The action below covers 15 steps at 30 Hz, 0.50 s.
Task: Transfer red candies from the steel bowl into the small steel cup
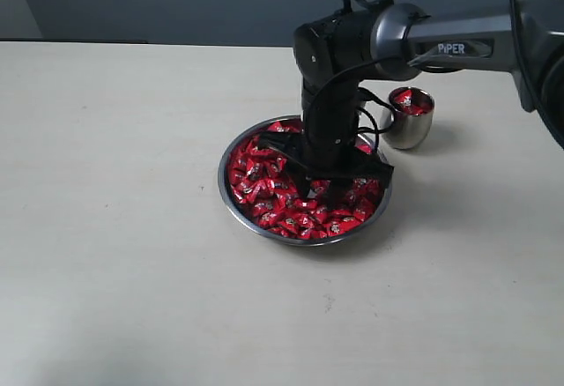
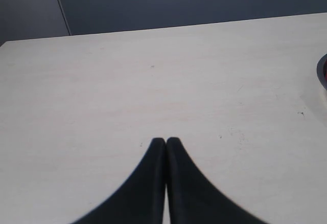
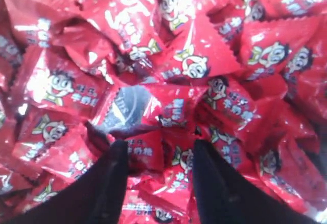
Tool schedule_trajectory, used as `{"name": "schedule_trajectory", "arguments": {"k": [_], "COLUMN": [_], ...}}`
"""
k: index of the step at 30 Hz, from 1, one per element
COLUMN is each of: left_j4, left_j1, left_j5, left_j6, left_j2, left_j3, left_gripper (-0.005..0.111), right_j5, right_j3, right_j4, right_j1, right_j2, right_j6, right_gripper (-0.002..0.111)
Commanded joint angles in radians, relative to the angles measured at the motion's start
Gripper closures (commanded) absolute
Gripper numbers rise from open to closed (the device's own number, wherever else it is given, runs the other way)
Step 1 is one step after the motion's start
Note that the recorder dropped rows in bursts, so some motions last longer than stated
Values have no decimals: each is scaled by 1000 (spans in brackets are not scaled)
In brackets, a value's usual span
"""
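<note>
The steel bowl sits mid-table, heaped with red candies. My right gripper points straight down into the heap. In the right wrist view the right gripper is open, its two dark fingers pressed among the red candies with wrappers lying between them, none clamped. A patch of bare steel bowl shows through the heap. The small steel cup stands upright just right of the bowl, with red candies inside. My left gripper is shut and empty over bare table.
The pale table stretches wide left of and in front of the bowl. The right arm reaches in from the right, above the cup. A sliver of the bowl rim shows at the edge of the left wrist view.
</note>
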Motion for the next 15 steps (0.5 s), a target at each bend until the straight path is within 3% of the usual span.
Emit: {"name": "schedule_trajectory", "arguments": {"k": [1,15], "left_j4": [2,2], "left_j1": [0,0], "left_j5": [-8,-8], "left_j6": [-5,-5], "left_j2": [-5,-5], "left_j3": [-8,-8], "left_gripper": [106,106], "right_j5": [5,-66], "right_j3": [-4,-4], "right_j4": [-9,-49], "right_j1": [-28,-40], "right_j2": [-3,-2], "right_j6": [2,2], "right_gripper": [68,68]}}
